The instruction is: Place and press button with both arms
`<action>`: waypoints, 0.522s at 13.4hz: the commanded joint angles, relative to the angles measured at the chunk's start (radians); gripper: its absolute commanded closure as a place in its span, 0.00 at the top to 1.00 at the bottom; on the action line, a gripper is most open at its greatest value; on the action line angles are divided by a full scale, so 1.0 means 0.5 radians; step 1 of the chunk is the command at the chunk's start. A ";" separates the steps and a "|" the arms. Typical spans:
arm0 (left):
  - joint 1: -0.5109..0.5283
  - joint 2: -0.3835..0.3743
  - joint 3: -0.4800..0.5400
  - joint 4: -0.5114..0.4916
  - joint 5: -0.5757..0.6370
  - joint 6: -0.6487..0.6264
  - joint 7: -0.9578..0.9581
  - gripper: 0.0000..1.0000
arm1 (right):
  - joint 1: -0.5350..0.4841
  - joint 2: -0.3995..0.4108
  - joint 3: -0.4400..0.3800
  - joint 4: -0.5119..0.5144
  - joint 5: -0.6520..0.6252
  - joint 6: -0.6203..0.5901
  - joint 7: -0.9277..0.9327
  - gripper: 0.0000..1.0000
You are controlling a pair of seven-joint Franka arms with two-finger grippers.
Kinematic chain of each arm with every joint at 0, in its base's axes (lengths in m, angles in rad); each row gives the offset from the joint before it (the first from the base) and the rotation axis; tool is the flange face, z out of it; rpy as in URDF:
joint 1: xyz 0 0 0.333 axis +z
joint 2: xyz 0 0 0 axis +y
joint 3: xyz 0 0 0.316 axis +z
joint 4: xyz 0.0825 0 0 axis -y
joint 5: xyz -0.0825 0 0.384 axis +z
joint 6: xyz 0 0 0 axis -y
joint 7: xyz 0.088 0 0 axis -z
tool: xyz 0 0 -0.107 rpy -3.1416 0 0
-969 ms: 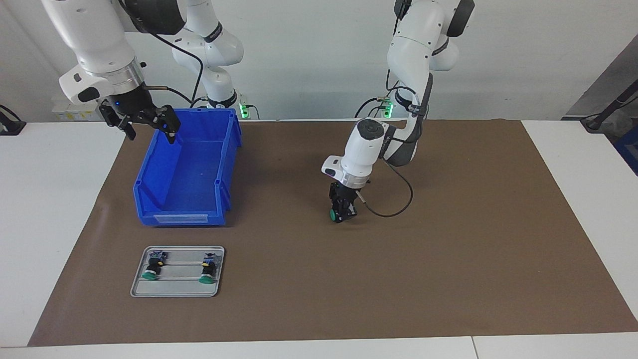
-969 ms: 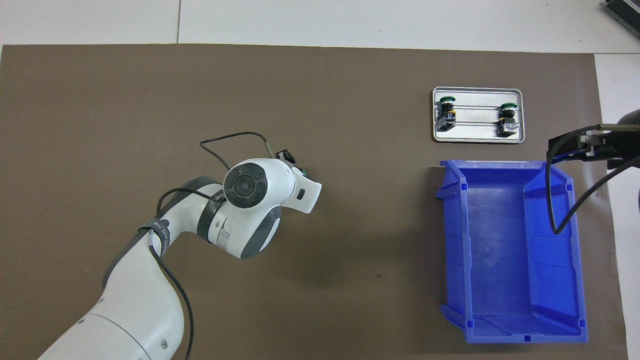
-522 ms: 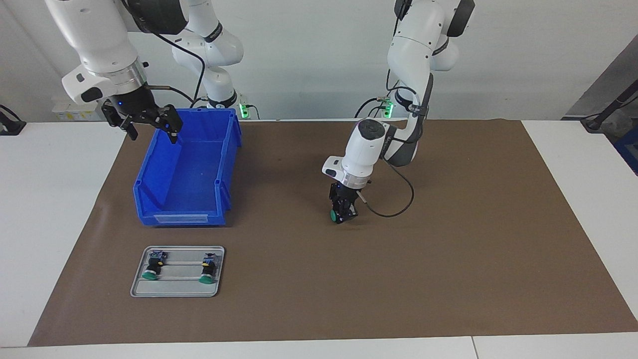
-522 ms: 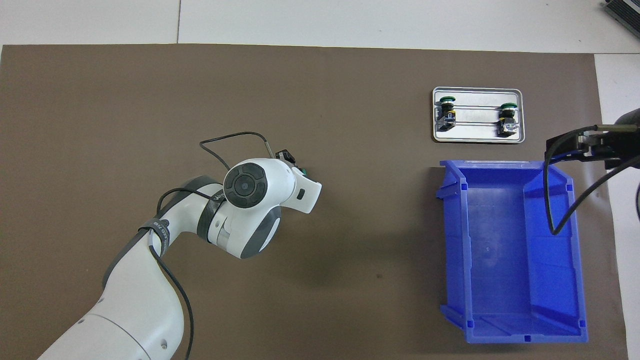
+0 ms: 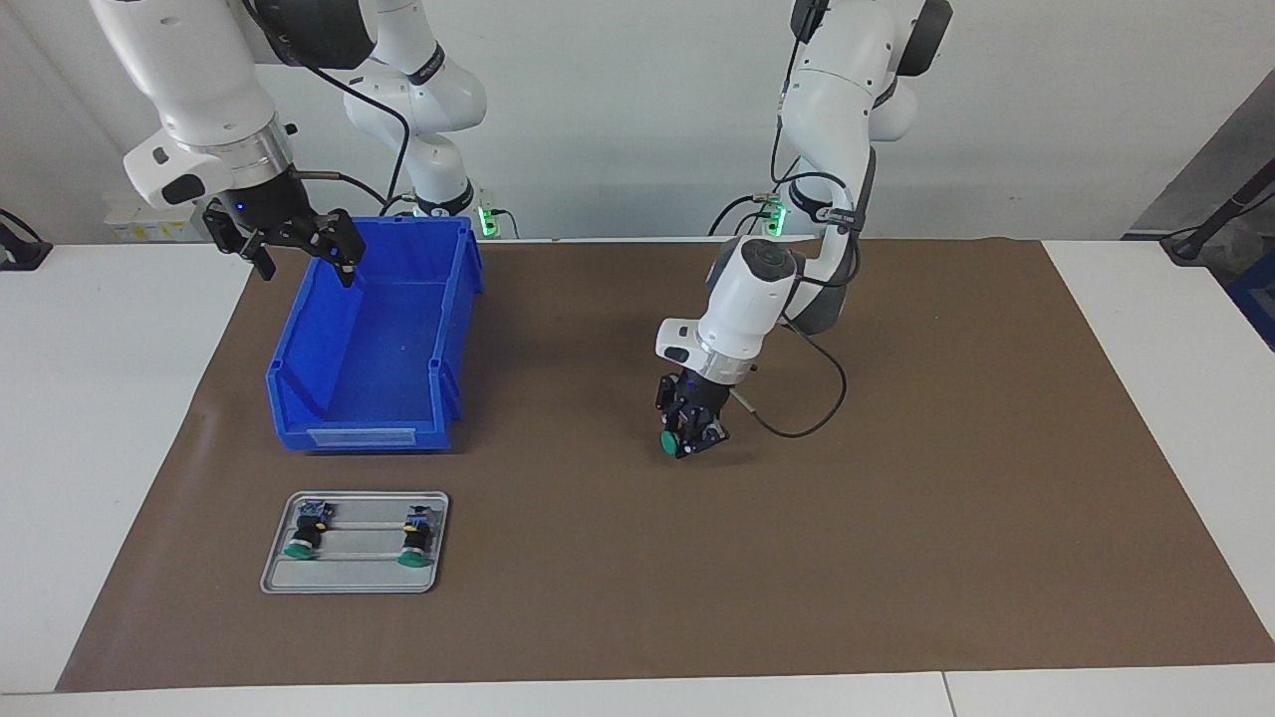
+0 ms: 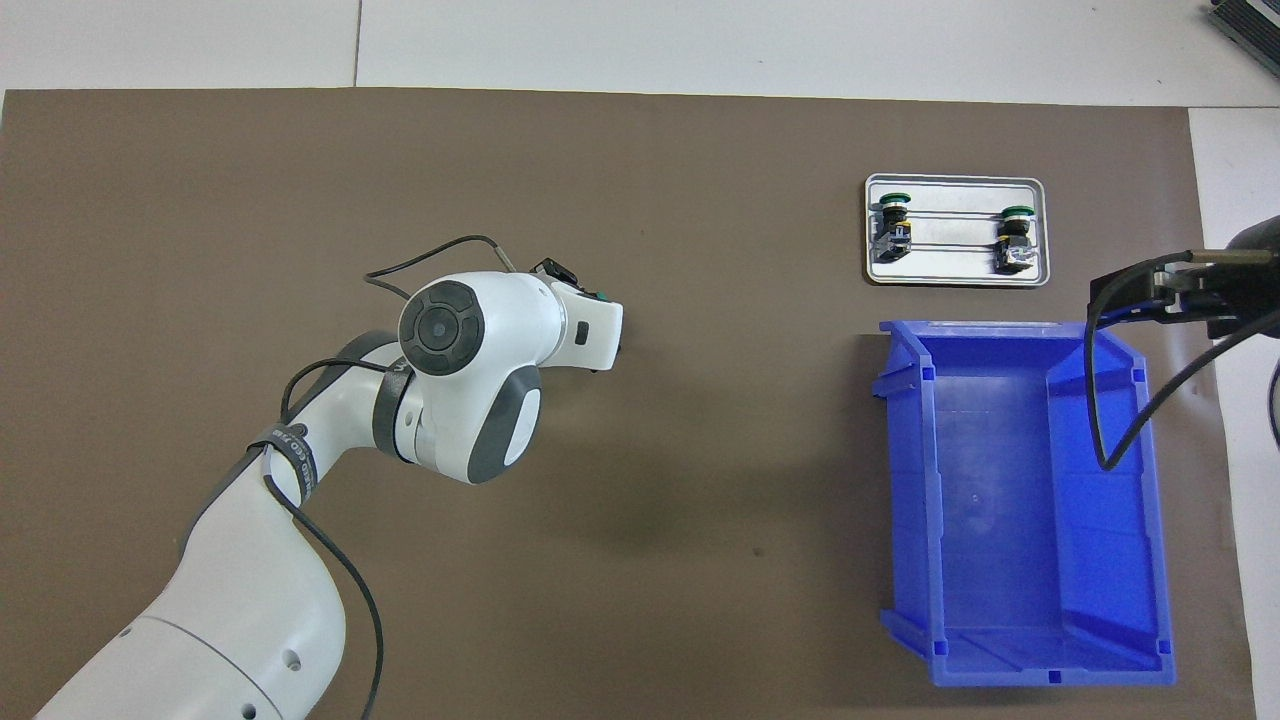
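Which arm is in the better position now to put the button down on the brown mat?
The left arm. Its end effector already grips the button low over the brown mat. The right end effector is open, holds nothing and waits over the blue bin.

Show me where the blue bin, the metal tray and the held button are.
blue bin [image 5: 299,339], facing view, on its side wall.
metal tray [image 5: 349,581], facing view, on its bare rim.
held button [image 5: 669,441], facing view, on its green cap.

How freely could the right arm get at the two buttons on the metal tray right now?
Probably yes: the right gripper hangs open over the blue bin's wall, and nothing covers the tray or its buttons.
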 commanded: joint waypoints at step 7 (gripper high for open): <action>0.389 -0.107 -0.106 0.369 -0.340 -0.518 -0.001 0.06 | -0.019 -0.030 0.006 -0.032 0.054 -0.006 -0.057 1.00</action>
